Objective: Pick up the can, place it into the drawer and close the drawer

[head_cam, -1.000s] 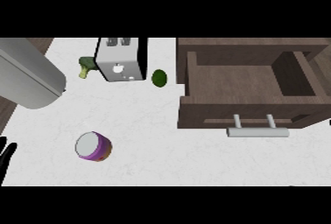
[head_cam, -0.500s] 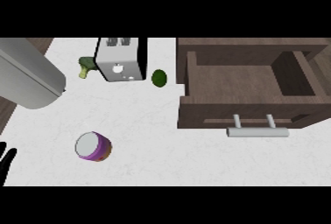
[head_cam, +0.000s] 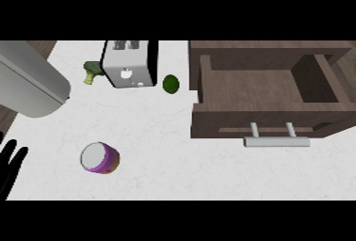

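Left hand [head_cam: 10,164] open, fingers up, empty

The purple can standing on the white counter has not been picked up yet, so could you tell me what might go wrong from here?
1. The purple can stands upright, so it may tip when touched.
2. The open wooden drawer is far across the counter, a long carry.
3. Only the black left hand shows, at the edge; the right hand is out of view.

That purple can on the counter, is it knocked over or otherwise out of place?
The purple can seems to stand upright on the white counter, away from the open drawer. Nothing spilled or damaged shows.
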